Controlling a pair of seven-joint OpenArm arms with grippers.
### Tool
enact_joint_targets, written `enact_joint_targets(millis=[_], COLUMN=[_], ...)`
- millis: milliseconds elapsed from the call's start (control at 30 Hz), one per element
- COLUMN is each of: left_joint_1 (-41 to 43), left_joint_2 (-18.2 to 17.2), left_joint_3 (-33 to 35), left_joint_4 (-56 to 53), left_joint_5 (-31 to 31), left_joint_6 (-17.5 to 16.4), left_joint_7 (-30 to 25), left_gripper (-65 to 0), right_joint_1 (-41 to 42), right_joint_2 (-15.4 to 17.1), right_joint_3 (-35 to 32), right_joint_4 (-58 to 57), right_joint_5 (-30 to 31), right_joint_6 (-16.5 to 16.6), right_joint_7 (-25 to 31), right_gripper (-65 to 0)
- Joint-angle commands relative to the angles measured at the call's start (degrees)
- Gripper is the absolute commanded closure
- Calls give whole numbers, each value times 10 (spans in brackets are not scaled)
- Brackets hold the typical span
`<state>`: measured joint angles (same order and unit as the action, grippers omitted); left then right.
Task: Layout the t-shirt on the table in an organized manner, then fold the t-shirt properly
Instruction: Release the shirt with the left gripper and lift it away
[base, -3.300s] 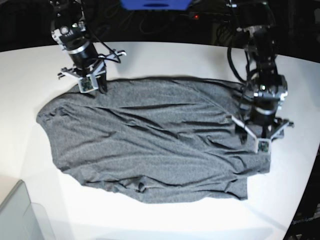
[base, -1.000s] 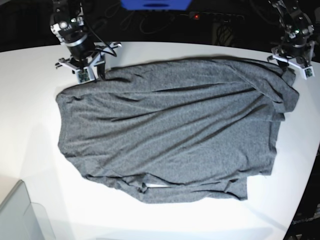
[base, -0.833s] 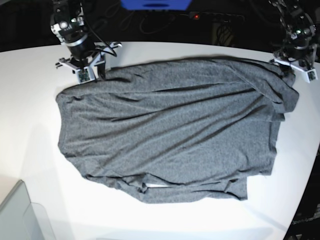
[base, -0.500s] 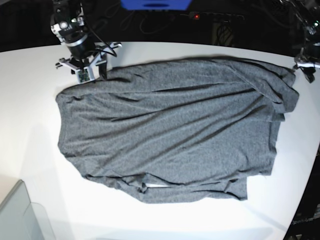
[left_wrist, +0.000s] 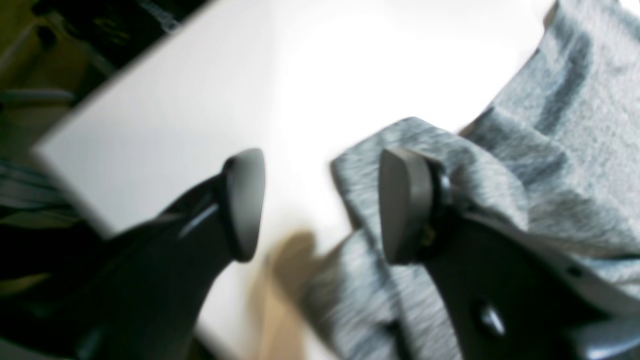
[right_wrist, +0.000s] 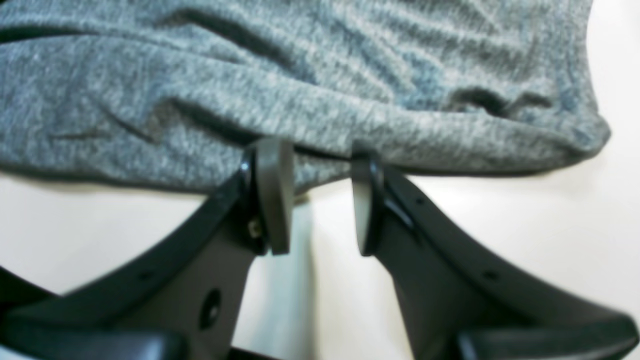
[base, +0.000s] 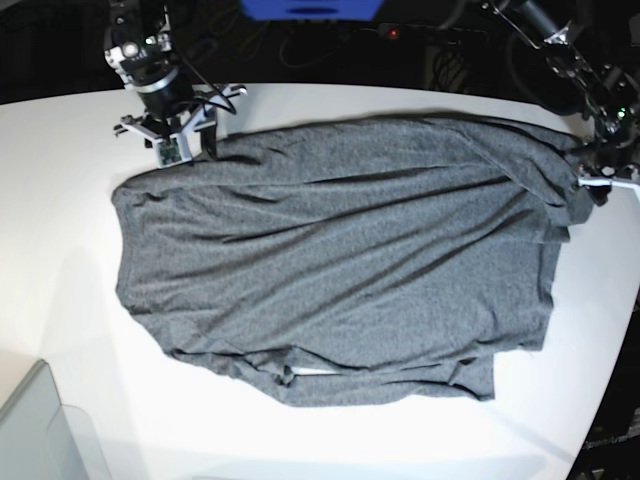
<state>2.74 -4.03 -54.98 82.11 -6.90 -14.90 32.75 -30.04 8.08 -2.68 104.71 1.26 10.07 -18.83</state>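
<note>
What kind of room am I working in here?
Probably a robotics lab bench, not a home: a bare white table holding one grey t-shirt, cables and a lit red indicator light in the dark behind it.

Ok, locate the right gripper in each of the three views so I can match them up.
Base view: the right gripper is upper left, at the t-shirt's far corner.
Right wrist view: lower centre, jaws open, one finger at the t-shirt's hem.
Left wrist view: not in it; that one shows the left gripper.
Shared landmark: the grey shirt on the white table.
</note>
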Motion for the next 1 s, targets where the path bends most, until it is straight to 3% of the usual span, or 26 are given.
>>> enact_joint_targets(millis=[0, 367, 433, 633, 800, 967], left_joint_1=[-7, -30, -30, -26, -25, -9], left_joint_2=[-11, -12, -12, -12, -11, -5], left_joint_3=[-2, -2, 0, 22, 22, 21], left_joint_4=[-7, -65, -66, -65, -58, 27], left_joint_5=[-1, 4, 4, 3, 0, -2], left_joint_6=[3, 3, 3, 3, 3, 3], left_joint_7=[-11, -11, -11, -11, -7, -6], left_gripper=[-352, -342, -291, -11, 0, -1], right_joint_1=[-1, 2, 4, 5, 5, 4], right_joint_2=[3, 3, 3, 3, 3, 3], right_joint_3=[2, 2, 2, 2, 3, 3], right_joint_4=[9, 8, 8, 8, 8, 8], right_joint_5=[1, 0, 0, 0, 0, 0], right_joint_6=[-2, -2, -2, -2, -2, -2], right_joint_7=[14, 14, 14, 14, 14, 14], right_gripper=[-206, -206, -206, -206, -206, -205])
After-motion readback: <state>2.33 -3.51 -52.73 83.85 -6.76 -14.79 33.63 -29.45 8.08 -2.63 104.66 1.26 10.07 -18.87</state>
